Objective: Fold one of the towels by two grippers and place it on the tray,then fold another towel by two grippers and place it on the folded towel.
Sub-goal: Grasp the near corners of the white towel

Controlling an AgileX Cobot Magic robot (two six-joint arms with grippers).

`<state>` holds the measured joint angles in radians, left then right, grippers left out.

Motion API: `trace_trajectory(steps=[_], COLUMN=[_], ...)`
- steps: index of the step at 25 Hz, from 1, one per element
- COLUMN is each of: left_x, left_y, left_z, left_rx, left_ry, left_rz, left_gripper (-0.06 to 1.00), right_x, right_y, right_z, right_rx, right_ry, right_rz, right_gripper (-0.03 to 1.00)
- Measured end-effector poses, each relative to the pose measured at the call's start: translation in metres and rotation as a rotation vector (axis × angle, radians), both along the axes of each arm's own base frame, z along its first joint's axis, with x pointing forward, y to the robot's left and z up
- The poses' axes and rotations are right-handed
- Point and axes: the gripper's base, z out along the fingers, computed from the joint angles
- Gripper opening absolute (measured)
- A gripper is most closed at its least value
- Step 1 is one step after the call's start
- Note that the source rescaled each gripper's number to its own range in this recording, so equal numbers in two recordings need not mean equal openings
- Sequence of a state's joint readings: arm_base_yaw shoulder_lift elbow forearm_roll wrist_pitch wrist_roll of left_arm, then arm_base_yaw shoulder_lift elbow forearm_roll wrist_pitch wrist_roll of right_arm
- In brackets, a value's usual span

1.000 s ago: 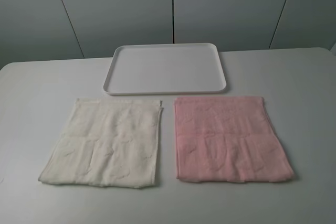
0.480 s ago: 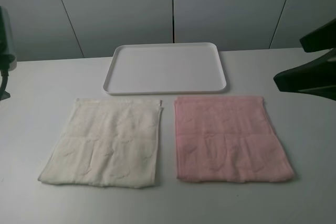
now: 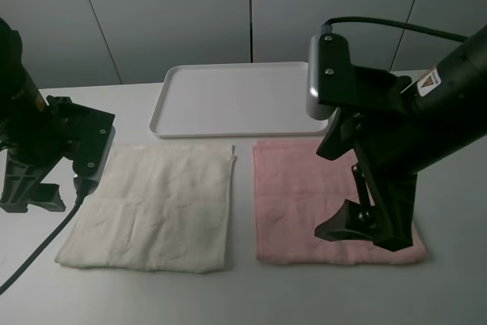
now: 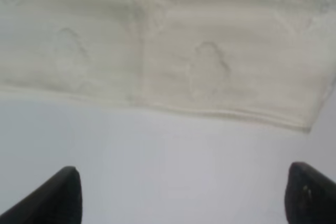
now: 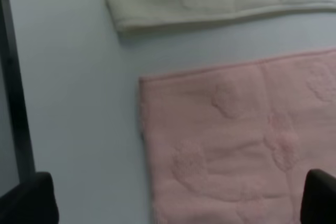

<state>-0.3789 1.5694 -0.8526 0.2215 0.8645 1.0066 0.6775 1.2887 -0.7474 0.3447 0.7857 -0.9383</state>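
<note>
The cream-white towel (image 3: 156, 207) lies flat at the front left of the table, and the pink towel (image 3: 297, 195) lies flat beside it on the right. Behind them sits the white tray (image 3: 240, 100), with nothing on it. My left gripper (image 3: 34, 195) hangs over the table just left of the cream towel. In the left wrist view the left gripper (image 4: 184, 203) is open, with the cream towel's (image 4: 168, 51) hem ahead of it. My right gripper (image 3: 365, 226) is over the pink towel. The right gripper (image 5: 176, 203) stands open above the pink towel (image 5: 236, 145).
The white table (image 3: 449, 294) has bare surface in front of the towels and at both sides. A black cable (image 3: 38, 249) trails from the left arm across the front left. Grey wall panels stand behind the table.
Both arms have swung in from the sides, the left to the cream towel's left edge and the right over the pink towel. The towels and tray have not moved.
</note>
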Motion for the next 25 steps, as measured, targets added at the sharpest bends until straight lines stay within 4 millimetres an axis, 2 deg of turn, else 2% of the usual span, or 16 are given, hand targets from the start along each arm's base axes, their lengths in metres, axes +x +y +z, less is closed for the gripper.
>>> trace_trajectory(steps=[4,8,12,16,21,25], left_x=[-0.012,-0.032,-0.05,-0.057,-0.054,-0.052], left_y=[0.015,0.028,0.032,0.033,0.03,0.031], left_z=[-0.018,-0.041,-0.059,-0.068,-0.073,-0.084], left_rx=[0.017,0.026,0.014,-0.015,-0.039,-0.037], left_ry=[0.051,0.108,0.124,0.09,0.05,0.078], left_rz=[-0.01,-0.046,-0.094,-0.115,-0.128,-0.128], left_gripper=[1.0,1.0,1.0,1.0,1.0,1.0], right_x=[0.003,0.006,0.003,0.002,0.002,-0.012], right_y=[0.031,0.07,0.101,0.11,0.114,0.127], right_z=[-0.007,-0.008,-0.023,-0.045,-0.064,-0.08], right_rx=[-0.056,-0.065,-0.122,-0.189,-0.241,-0.269], right_ry=[0.007,-0.009,0.008,0.048,0.075,0.082], right_rz=[0.079,0.172,0.239,0.234,0.239,0.296], right_gripper=[1.0,1.0,1.0,1.0,1.0,1.0])
